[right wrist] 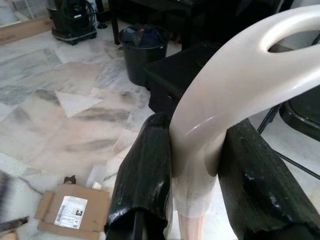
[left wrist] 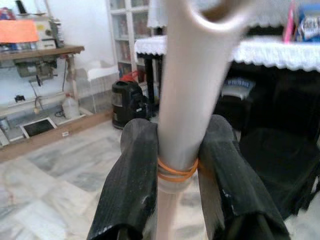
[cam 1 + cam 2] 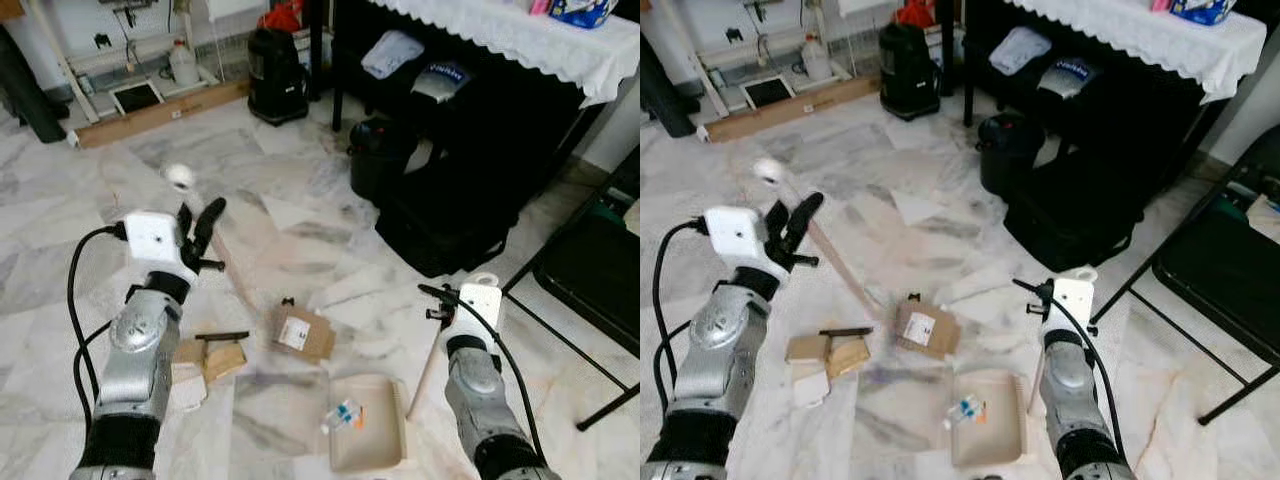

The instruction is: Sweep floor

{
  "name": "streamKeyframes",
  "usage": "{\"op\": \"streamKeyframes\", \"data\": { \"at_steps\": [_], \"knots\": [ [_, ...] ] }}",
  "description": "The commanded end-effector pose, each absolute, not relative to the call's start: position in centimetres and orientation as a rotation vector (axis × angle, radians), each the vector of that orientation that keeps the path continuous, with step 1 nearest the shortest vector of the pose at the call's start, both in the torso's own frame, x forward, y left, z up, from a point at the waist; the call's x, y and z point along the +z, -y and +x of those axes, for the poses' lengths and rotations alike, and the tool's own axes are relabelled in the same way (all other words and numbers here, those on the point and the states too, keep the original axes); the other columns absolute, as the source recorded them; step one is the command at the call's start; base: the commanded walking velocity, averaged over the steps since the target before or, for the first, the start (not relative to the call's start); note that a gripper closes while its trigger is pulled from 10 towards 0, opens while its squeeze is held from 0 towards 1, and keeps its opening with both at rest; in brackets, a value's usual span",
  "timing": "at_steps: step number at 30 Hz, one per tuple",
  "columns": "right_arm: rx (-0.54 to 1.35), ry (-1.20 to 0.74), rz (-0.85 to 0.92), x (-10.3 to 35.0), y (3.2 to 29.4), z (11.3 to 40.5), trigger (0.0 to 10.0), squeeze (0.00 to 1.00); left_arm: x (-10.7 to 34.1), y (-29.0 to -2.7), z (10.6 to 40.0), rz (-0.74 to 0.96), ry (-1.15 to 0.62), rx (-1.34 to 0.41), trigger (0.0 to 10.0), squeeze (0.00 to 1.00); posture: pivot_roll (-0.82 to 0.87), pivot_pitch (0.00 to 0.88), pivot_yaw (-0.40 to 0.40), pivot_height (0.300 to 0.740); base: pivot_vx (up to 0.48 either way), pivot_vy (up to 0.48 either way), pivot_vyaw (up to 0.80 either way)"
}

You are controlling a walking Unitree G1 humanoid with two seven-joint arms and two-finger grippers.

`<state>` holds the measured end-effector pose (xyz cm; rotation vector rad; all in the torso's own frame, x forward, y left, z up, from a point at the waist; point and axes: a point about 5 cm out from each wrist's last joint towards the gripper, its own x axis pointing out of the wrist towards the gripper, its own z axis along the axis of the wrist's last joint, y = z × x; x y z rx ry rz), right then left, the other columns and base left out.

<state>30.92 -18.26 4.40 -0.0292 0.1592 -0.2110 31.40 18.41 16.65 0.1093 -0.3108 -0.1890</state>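
Note:
My left gripper point(image 3: 200, 222) is shut on the beige broom handle point(image 2: 185, 90), gripping it just above an orange rubber band point(image 2: 176, 170). The handle point(image 3: 228, 262) slants down to the marble floor towards a thin black strip point(image 3: 222, 336). My right gripper point(image 1: 197, 150) is shut on the cream looped handle point(image 1: 235, 80) of the dustpan point(image 3: 385, 440). The pan lies on the floor between my arms with a few small bits of litter point(image 3: 343, 414) in it. A flattened cardboard piece with a label point(image 3: 300, 333) lies just beyond the pan. Tan and white scraps point(image 3: 205, 362) lie by my left arm.
A black bin point(image 3: 377, 155) and a black bag point(image 3: 450, 215) stand ahead on the right under a dark table with a white lace cloth point(image 3: 520, 35). A folding chair point(image 3: 590, 270) is at the far right. A black vacuum point(image 3: 275, 75) and shelving stand at the back.

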Motion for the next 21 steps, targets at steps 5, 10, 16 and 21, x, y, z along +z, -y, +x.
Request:
{"op": "streamKeyframes", "data": {
  "at_steps": [5,10,16,21],
  "knots": [
    [-0.196,-0.201,-0.030,3.6,17.8,30.5,10.0,0.00,14.6,-16.2,31.0,0.153,0.236,-0.356,10.0,0.00,-0.05,0.106,-0.008,0.740,0.000,0.000,0.00],
    [-0.198,-0.199,-0.031,3.6,17.9,30.5,10.0,0.00,13.4,-15.9,30.7,0.155,0.180,-0.395,10.0,0.00,-0.05,0.106,-0.008,0.740,0.000,0.000,0.00],
    [-0.195,-0.200,-0.029,3.5,17.8,30.5,10.0,0.00,12.3,-15.8,30.5,0.181,0.102,-0.455,10.0,0.00,-0.05,0.106,-0.008,0.740,0.000,0.000,0.00],
    [-0.195,-0.199,-0.028,3.6,17.8,30.5,10.0,0.00,12.1,-15.9,30.5,0.173,0.080,-0.475,10.0,0.00,-0.05,0.106,-0.007,0.740,0.000,0.000,0.00]
  ]
}}
